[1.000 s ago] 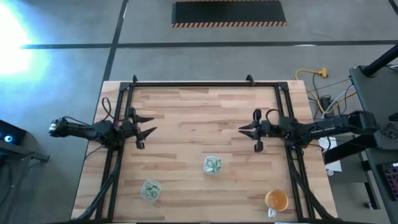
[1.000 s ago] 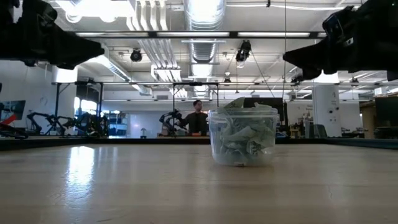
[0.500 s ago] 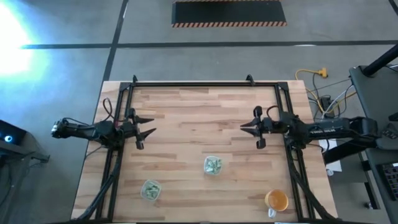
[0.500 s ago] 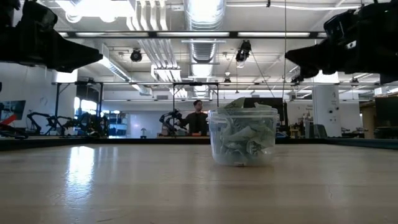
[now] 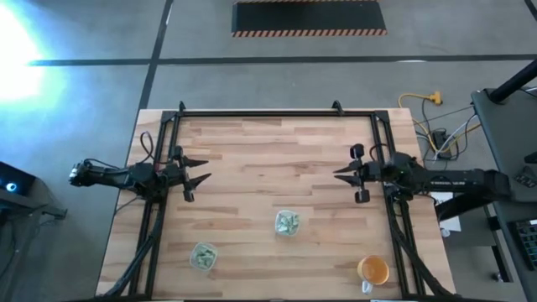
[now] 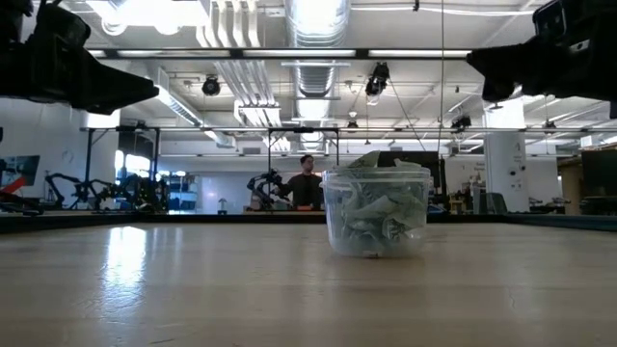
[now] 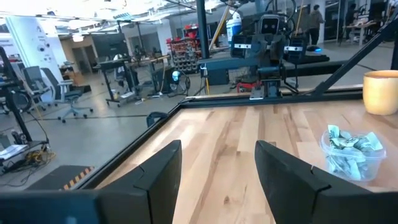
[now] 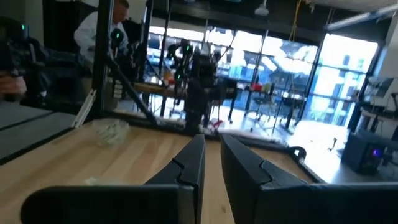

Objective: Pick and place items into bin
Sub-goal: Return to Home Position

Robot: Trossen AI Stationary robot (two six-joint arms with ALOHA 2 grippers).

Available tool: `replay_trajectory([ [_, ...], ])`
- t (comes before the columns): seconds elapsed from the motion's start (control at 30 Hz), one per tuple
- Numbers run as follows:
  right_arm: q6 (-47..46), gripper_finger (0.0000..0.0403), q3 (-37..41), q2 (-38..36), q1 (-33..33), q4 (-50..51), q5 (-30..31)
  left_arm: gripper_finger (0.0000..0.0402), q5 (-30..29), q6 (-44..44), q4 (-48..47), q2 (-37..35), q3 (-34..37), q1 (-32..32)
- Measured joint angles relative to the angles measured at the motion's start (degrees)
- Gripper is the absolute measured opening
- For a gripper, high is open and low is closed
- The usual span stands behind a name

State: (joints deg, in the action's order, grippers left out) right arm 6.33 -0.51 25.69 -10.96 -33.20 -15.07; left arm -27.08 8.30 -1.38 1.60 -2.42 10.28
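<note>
The items are small green-and-white crumpled pieces filling two clear cups. One cup (image 5: pixel 288 223) stands on the table's near middle and also shows in the low view (image 6: pixel 376 214) and the left wrist view (image 7: pixel 352 152). The other cup (image 5: pixel 202 256) stands near the near-left corner. My left gripper (image 5: pixel 205 174) hovers open over the table's left side, far from both cups. My right gripper (image 5: pixel 337 174) hovers over the right side with its fingers (image 8: pixel 193 163) close together, holding nothing. No loose piece shows on the wood.
An orange mug (image 5: pixel 372 270) stands at the near-right corner. A black frame (image 5: pixel 260 111) runs along the table's far edge and both sides. Bare wood lies between the two grippers. A person (image 6: pixel 307 183) stands in the room far behind the table.
My right gripper has drawn back toward the table's right edge, rising slightly above the wood. The cups and the mug have stayed where they were.
</note>
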Motion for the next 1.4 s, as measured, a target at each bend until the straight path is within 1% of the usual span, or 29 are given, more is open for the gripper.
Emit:
replay_trajectory([
  [0.13,-0.2,0.0043,0.0,-5.4,0.1,2.6,0.0,0.0187,0.1,0.9,0.5,0.0,0.1,0.0],
  [0.27,-1.5,0.0043,0.0,-9.8,0.5,7.4,0.1,0.0187,0.7,0.9,0.5,0.0,0.1,0.0],
  [0.37,-1.6,0.0043,0.0,-12.0,2.2,10.4,0.2,0.0187,1.2,0.9,0.6,0.0,0.1,0.0],
  [0.47,0.2,0.0043,0.0,-13.4,4.8,10.5,0.5,0.0187,1.3,0.9,0.7,0.0,0.1,0.0],
  [0.53,1.5,0.0043,0.0,-14.5,6.7,10.4,3.3,0.0187,1.3,0.9,0.7,0.0,0.1,0.0],
  [0.67,2.7,0.0043,0.0,-16.3,10.3,11.8,11.7,0.0187,1.5,0.9,0.8,0.0,0.1,0.0],
  [0.8,1.9,0.0043,0.0,-18.4,12.5,15.8,15.8,0.0187,1.7,0.9,0.8,0.0,0.1,0.0],
  [0.87,0.5,0.0043,0.0,-19.7,12.9,18.3,18.3,0.0187,1.7,1.0,0.8,0.0,0.1,0.0],
  [0.93,-0.4,0.0043,0.0,-21.2,13.0,21.5,19.5,0.0187,1.7,1.0,0.8,0.0,0.1,0.0],
  [1.1,-1.7,0.0043,0.0,-25.7,13.0,27.6,19.6,0.0187,1.9,1.0,0.8,0.0,0.1,0.0],
  [1.4,-3.0,0.0043,0.0,-25.5,13.1,28.8,19.6,0.0187,2.8,1.0,0.8,0.0,0.1,0.0],
])
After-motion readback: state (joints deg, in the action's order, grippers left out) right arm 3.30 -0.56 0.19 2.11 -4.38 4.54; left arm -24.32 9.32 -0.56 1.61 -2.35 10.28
